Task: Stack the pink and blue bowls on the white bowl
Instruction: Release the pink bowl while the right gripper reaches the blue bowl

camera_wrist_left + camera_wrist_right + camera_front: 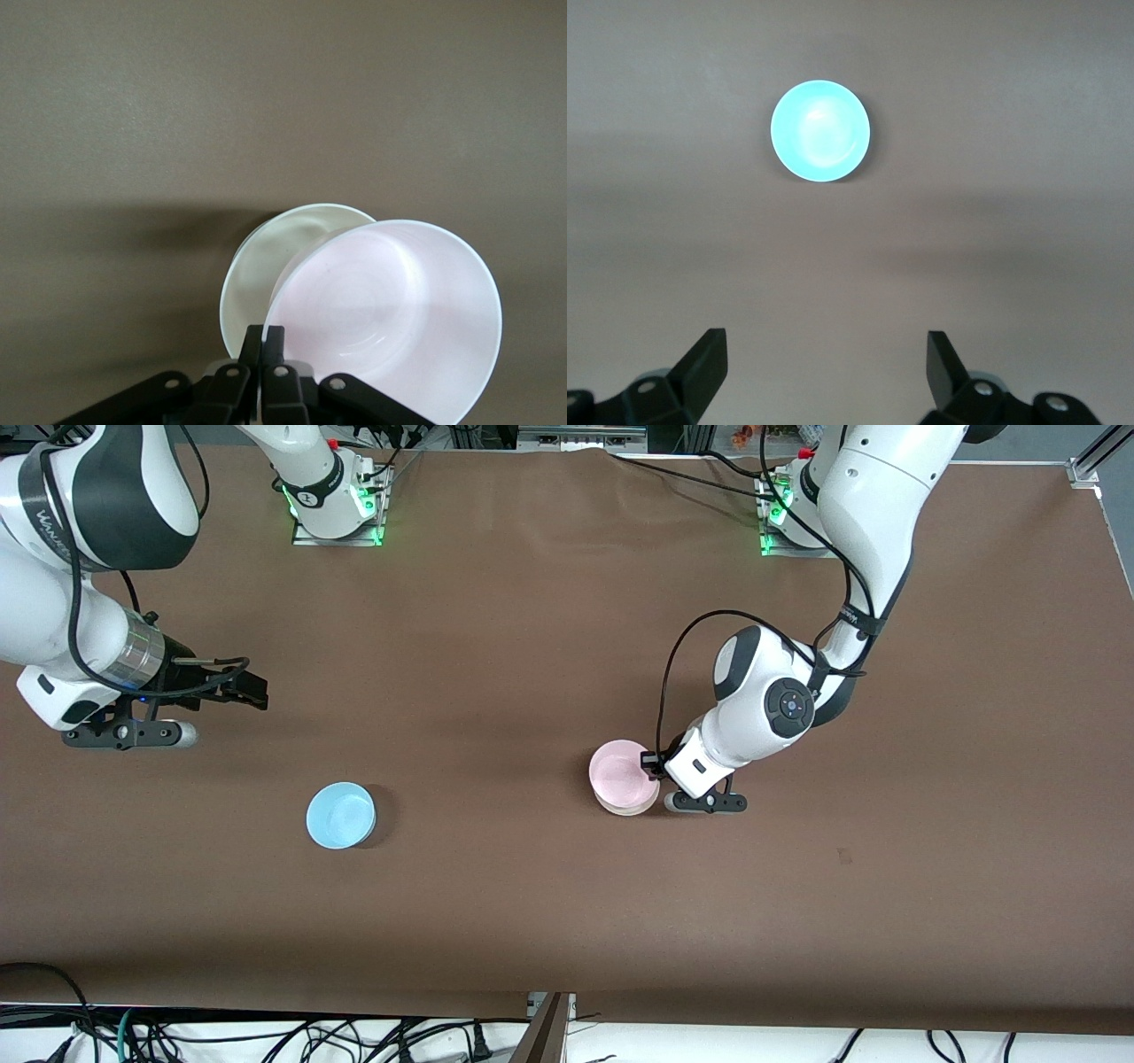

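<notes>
The pale pink bowl (623, 772) is held by its rim in my left gripper (654, 765), right over the white bowl (627, 809), of which only a rim sliver shows beneath it. In the left wrist view my left gripper (263, 341) is shut on the pink bowl's (390, 310) rim, and the white bowl (261, 261) lies partly covered under it. I cannot tell whether the two bowls touch. The sky-blue bowl (340, 815) sits alone on the table toward the right arm's end. My right gripper (252, 691) hangs open and empty above the table there; its wrist view (827, 354) shows the blue bowl (820, 131).
The brown table cover (532, 646) carries nothing else. The arm bases (337, 509) stand along the table's edge farthest from the front camera. Cables (266, 1036) lie below the table's nearest edge.
</notes>
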Controlling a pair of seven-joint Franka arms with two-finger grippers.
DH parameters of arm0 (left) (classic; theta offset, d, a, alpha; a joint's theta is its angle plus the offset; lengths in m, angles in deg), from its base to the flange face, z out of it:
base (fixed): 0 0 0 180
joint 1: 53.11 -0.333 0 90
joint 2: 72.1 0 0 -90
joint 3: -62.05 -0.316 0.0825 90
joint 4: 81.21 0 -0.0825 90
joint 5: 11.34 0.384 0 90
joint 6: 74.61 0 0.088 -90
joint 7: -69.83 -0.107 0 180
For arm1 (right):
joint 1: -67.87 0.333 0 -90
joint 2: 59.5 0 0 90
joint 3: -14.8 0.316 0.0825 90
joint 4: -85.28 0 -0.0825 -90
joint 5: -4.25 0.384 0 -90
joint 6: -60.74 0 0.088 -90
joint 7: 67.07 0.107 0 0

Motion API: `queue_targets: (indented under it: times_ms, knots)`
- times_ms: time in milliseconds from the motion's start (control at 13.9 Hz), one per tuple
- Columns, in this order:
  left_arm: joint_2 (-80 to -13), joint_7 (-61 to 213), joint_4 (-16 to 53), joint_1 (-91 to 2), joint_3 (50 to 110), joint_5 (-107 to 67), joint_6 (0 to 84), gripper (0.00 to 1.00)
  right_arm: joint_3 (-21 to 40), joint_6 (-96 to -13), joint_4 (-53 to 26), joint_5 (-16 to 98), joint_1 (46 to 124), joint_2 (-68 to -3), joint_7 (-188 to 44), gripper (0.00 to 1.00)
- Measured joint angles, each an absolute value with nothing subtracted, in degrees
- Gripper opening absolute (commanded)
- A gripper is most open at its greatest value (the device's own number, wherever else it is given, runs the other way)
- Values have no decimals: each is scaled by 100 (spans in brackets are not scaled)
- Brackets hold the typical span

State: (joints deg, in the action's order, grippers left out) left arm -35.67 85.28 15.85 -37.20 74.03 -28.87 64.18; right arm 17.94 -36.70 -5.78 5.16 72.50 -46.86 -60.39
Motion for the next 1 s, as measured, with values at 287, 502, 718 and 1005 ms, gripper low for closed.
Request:
queue_targets:
  times_ms: [287, 502, 718, 1005]
  knots:
    - [-3540, 8528, 1582, -3720, 7391, -2705, 6418, 0, 1794, -3836, -564, 470, 7250, -4294, -6049, 99]
    - [-3508, 8528, 1582, -3720, 7391, -2640, 6418, 0, 1794, -3870, -523, 467, 7247, -4291, -6051, 99]
    - [-3454, 8528, 1582, -3720, 7391, -2624, 6418, 0, 1788, -3899, -525, 467, 7225, -4281, -6051, 99]
    - [-3395, 8528, 1582, -3720, 7391, -2622, 6418, 0, 1787, -3951, -543, 467, 7182, -4270, -6051, 99]
